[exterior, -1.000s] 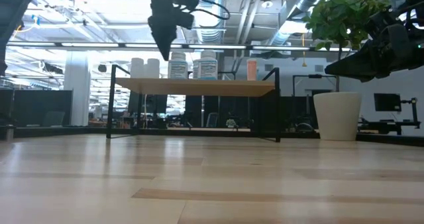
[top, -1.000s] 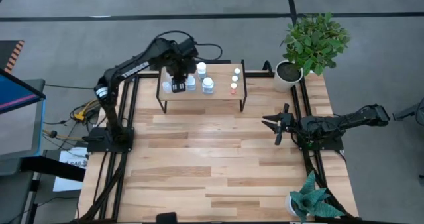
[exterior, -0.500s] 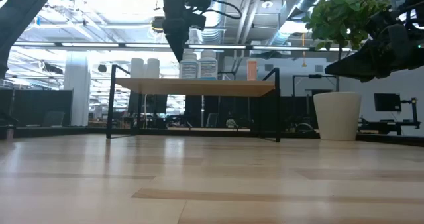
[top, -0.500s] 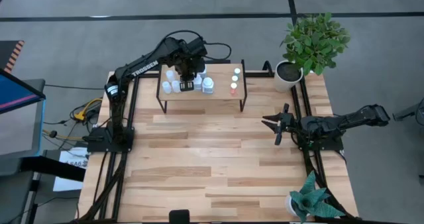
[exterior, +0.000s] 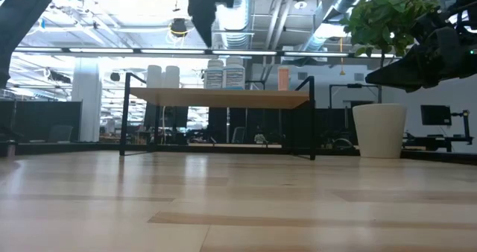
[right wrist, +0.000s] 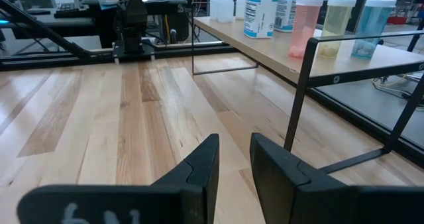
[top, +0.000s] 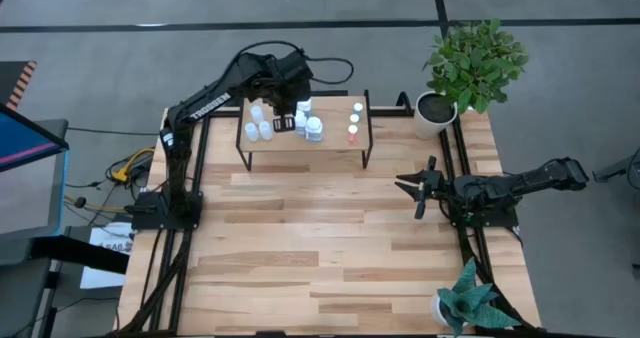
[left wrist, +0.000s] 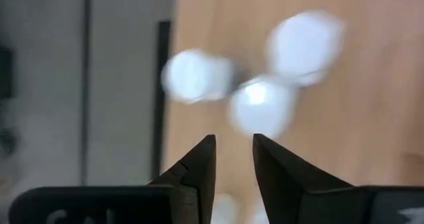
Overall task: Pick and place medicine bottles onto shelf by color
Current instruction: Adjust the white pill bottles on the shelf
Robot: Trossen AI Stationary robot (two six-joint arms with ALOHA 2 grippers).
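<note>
We find all the medicine bottles (top: 305, 120) already standing on the shelf (top: 335, 138), which sits at the twelve o'clock edge of the tabletop (top: 320, 238). Toward the shelf's nine o'clock end is a cluster of small white ones (top: 258, 121), near the middle the larger labelled white ones (exterior: 223, 74), and toward three o'clock a row of tinted ones (right wrist: 336, 26): orange, yellowish and pale blue.

The left pincer (top: 282, 124) hangs over the shelf between the small white cluster and the larger white bottles. Its jaws stand a narrow slit apart with nothing between them, so we judge it released and empty. The right pincer (top: 412, 190) waits at the tabletop's three o'clock side, slightly open and holding nothing.

We judge these bottles light, rigid plastic with smooth, slippery sides, tall for their footprint and so easily toppled, especially packed this close. We would take one from above around the cap or just beneath it, jaws straddling it squarely, because a neighbour nudged on the way down could tip or roll off the narrow shelf.
</note>
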